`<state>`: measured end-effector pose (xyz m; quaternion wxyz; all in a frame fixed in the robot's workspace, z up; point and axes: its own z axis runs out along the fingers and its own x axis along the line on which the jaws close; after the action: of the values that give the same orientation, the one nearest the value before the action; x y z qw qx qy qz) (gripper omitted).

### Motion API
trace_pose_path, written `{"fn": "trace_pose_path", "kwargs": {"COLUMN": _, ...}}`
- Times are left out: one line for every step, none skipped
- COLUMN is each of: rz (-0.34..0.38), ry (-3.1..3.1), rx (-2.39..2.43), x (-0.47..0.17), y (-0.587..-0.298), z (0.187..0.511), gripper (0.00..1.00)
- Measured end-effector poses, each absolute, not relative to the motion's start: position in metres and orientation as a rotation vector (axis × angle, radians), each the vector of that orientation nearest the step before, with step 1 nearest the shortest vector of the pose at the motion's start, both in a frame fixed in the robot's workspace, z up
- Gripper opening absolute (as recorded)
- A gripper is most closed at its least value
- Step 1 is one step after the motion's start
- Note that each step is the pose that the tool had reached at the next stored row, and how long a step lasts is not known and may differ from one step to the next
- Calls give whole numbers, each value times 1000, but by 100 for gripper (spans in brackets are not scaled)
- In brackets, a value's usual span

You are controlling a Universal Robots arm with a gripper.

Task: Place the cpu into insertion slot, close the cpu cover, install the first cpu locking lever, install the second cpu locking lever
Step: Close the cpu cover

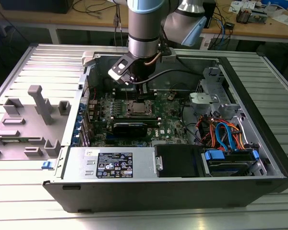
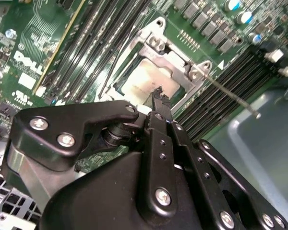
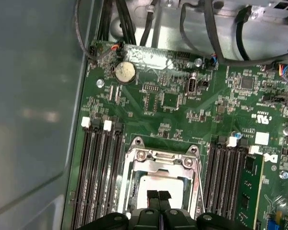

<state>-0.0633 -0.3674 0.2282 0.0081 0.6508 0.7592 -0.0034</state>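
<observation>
While my tool [image 3: 159, 195] hangs just above the insertion slot [image 1: 137, 108], its fingers are pressed together with nothing between them. cpu [image 3: 156, 181] lies flat in the slot, metal top up; it's square, edges parallel to the memory slots [image 3: 98, 177] on either side. cpu cover [image 3: 163, 159] is down over it. One locking lever [image 2: 230, 97] sticks out from the socket corner across the memory slots

Memory slots [image 3: 98, 182] are crowding the insertion slot [image 3: 130, 191] on two sides. A thin lever [image 2: 230, 96] is jutting out over one bank.
</observation>
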Motion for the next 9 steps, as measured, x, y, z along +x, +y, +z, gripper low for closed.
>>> {"fn": "trace_pose_path", "kwargs": {"rz": -10, "ry": 2375, "rx": 2032, "x": -66, "y": -367, "z": 228, "gripper": 11}}
{"fn": "trace_pose_path", "kwargs": {"rz": -10, "ry": 2376, "rx": 2030, "x": -68, "y": -367, "z": 227, "gripper": 11}}
{"fn": "trace_pose_path", "kwargs": {"rz": -10, "ry": 2378, "rx": 2029, "x": -70, "y": -367, "z": 226, "gripper": 11}}
{"fn": "trace_pose_path", "kwargs": {"rz": -10, "ry": 2379, "rx": 2027, "x": -72, "y": -367, "z": 226, "gripper": 11}}
{"fn": "trace_pose_path", "kwargs": {"rz": -11, "ry": 2381, "rx": 2025, "x": -75, "y": -368, "z": 225, "gripper": 11}}
{"fn": "trace_pose_path", "kwargs": {"rz": -11, "ry": 2382, "rx": 2023, "x": -77, "y": -368, "z": 224, "gripper": 11}}
{"fn": "trace_pose_path", "kwargs": {"rz": -11, "ry": 2384, "rx": 2021, "x": -80, "y": -367, "z": 222, "gripper": 11}}
{"fn": "trace_pose_path", "kwargs": {"rz": -11, "ry": 2385, "rx": 2019, "x": -82, "y": -367, "z": 222, "gripper": 11}}
{"fn": "trace_pose_path", "kwargs": {"rz": -11, "ry": 2387, "rx": 2018, "x": -84, "y": -367, "z": 221, "gripper": 11}}
